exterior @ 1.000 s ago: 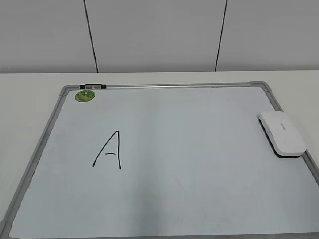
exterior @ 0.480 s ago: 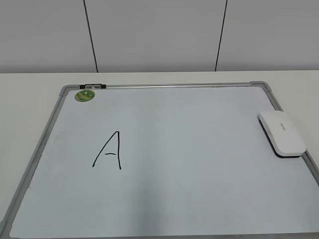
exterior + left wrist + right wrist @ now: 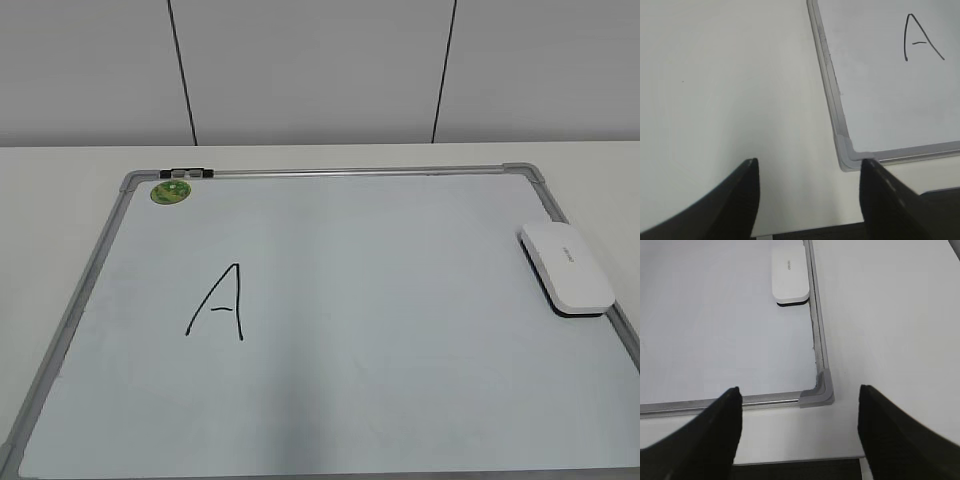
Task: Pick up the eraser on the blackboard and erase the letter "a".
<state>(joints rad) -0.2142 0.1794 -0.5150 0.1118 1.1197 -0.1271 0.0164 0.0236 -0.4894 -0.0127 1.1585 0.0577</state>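
The left gripper and right gripper are spread wide, nothing held, above the blackboard's near corners. The eraser lies at its right edge. Only a capital A is drawn.

Eraser on blackboard's right edge

- The blackboard lies flat on the counter, its face bare except for the eraser against the right frame, a drawn letter and a green sticker.
- Nothing stands above or around the eraser.
- Counter beside both near board corners is bare.
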